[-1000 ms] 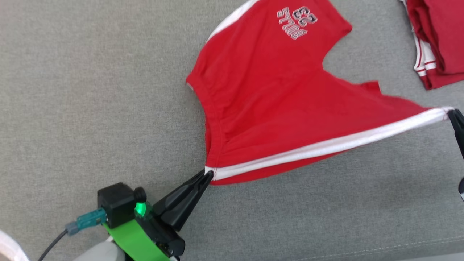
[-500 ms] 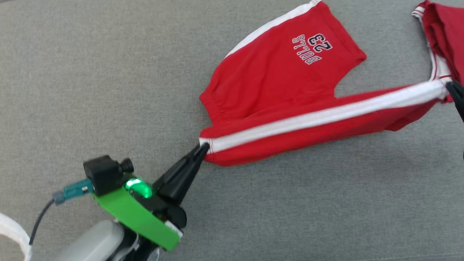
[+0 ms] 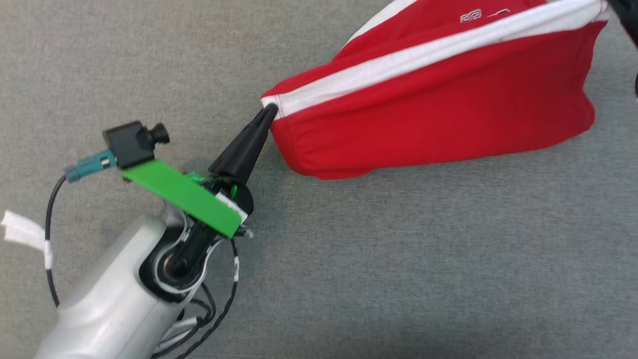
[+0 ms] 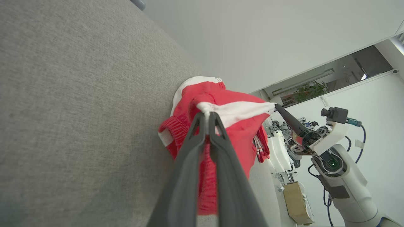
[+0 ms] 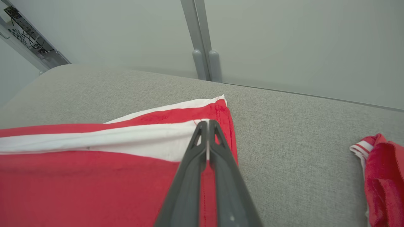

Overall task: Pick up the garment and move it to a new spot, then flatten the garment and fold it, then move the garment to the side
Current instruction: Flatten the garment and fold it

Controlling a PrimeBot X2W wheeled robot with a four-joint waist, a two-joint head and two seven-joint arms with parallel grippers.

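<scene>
Grey woven fabric surface: it spreads across the head view, with a pale wall behind it in the wrist views.
Garment: red cotton shorts with a white side stripe hang stretched across the upper right of the head view, their lower edge sagging toward the surface.
Left gripper: it is pinched tight on one end of the stripe, by the gathered waistband, near the frame's centre.
Right gripper: it is clamped on the stripe's other end, at the head view's top right corner.
Step, as judged: the fold is midway, one half being carried over the other.
Slip risk: each hold is a thin pinch at a seam corner, and pulling apart too hard could free the cloth and collapse the fold.
Skew risk: uneven lowering could set the edges out of line.
Snag risk: a second crumpled red garment lies near, at the right of the right wrist view, and a wide swing could drag it.
</scene>
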